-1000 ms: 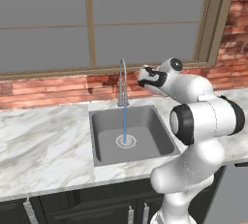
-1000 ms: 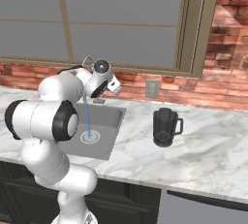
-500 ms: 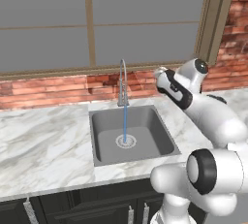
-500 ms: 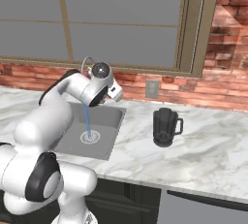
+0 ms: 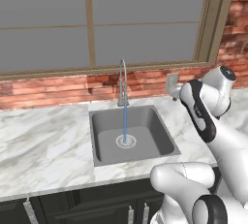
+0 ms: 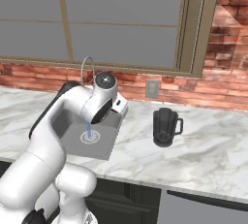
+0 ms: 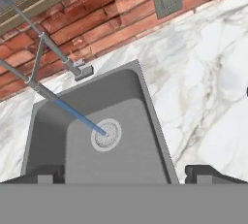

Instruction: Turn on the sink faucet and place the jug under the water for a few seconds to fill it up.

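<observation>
Right now your jaws [image 7: 124, 172] stand wide apart over the sink [image 5: 160, 140], holding nothing. The water [image 5: 125, 123] runs from the sink faucet [image 5: 121, 80] onto the drain. The jug [image 6: 164, 127] stands upright on the marble surface [image 6: 213, 145], right of the basin.

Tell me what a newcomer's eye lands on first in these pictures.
First, the thin blue water running from the sink faucet onto the drain of the grey sink. Next, the dark jug, upright on the marble counter to the right of the basin, apart from the robot. The hand hangs over the basin's right edge, holding nothing.
</observation>
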You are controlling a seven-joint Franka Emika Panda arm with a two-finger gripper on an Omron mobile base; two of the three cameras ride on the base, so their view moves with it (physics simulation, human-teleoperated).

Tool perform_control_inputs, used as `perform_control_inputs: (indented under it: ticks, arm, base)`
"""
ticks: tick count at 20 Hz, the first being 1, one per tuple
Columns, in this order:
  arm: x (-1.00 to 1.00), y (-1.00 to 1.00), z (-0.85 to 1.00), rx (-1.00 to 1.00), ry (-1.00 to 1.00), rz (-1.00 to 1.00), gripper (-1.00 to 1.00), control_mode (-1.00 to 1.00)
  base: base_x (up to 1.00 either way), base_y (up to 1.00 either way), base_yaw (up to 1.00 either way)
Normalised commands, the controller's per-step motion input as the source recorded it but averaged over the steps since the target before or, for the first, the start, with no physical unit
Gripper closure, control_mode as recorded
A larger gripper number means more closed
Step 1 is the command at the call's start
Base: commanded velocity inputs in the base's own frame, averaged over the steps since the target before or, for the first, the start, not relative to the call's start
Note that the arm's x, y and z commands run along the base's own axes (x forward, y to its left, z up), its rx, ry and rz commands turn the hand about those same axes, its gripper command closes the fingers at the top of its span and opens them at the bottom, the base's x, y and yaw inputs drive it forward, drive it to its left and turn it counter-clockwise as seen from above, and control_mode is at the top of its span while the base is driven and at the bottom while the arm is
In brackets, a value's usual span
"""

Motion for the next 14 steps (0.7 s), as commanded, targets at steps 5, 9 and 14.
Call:
perform_control_inputs:
  ticks: [5, 9, 14]
  arm:
    - [-0.14, 0.0, 0.0, -0.01, 0.0, 0.03, -1.0, -1.0]
    - [-0.1, -0.53, 0.0, 0.0, 0.0, 0.0, -1.0, -1.0]
    - [-0.41, -1.0, 0.0, 0.02, 0.0, 0.0, -1.0, -1.0]
  base:
    - [0.0, 0.0, 0.0]
    - [0.0, 0.0, 0.0]
    - [0.0, 0.0, 0.0]
